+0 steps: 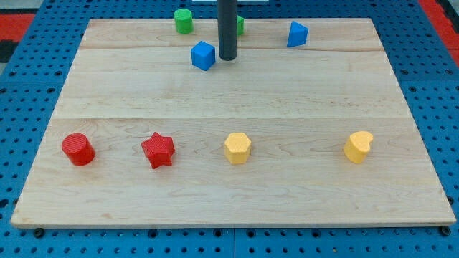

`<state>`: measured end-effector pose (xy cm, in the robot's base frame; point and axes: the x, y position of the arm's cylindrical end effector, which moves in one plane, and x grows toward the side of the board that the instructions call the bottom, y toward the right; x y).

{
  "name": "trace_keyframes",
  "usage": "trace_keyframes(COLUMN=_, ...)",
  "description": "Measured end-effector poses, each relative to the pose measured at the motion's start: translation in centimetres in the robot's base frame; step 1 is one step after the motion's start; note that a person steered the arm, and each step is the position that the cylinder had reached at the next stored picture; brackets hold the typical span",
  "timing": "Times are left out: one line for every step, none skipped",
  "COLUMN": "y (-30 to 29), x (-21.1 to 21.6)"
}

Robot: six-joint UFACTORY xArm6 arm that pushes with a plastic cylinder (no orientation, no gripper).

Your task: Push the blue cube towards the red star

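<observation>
The blue cube (204, 55) sits near the view's top, left of centre. The red star (158, 150) lies lower down on the left side of the board. My tip (228, 58) stands just to the right of the blue cube, very close to its right face; I cannot tell whether it touches. The rod rises straight up out of the view's top.
A red cylinder (77, 149) lies left of the red star. A yellow hexagon (237, 147) and a yellow heart-like block (358, 147) lie to its right. A green cylinder (183, 21), a green block (239, 25) partly hidden behind the rod, and a blue triangular block (297, 34) sit along the top.
</observation>
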<state>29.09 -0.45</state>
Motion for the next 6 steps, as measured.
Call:
trace_keyframes(y=-2.7, x=-1.6)
trace_keyframes(y=-7.4, x=-0.2)
trace_keyframes(y=-10.4, x=2.5)
trace_keyframes(y=-10.4, x=5.8)
trace_keyframes(y=-10.0, x=8.7)
trace_keyframes(y=-8.8, x=11.5)
